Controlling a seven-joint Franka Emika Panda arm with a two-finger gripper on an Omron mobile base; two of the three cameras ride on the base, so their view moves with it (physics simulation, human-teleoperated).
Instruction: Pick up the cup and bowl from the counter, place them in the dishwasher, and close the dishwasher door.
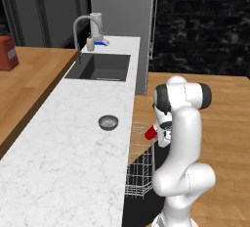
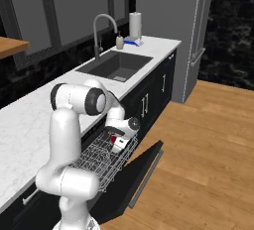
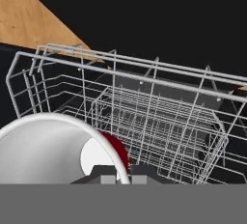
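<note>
My gripper (image 1: 162, 133) hangs just off the counter's (image 1: 73, 162) front edge, above the pulled-out white wire rack (image 1: 139, 172) of the dishwasher. It is shut on the rim of the red cup (image 1: 150, 132), which lies tilted on its side. In the hand view the cup's white inside (image 3: 43, 150) takes up the lower left, with the fingertips (image 3: 108, 178) pinching its wall over the rack (image 3: 159, 117). The grey metallic bowl (image 1: 108, 122) rests on the counter near that edge, left of the gripper. The black dishwasher door (image 2: 141, 169) is dropped open under the rack (image 2: 99, 159).
A dark sink (image 1: 100, 67) with a curved faucet (image 1: 85, 25) and a soap bottle (image 1: 91, 43) lies at the counter's far end. A grey fridge (image 2: 171, 30) stands beyond. A red box (image 1: 7, 52) sits on the brown wooden surface at the left. Wooden floor (image 2: 208, 144) stretches to the right.
</note>
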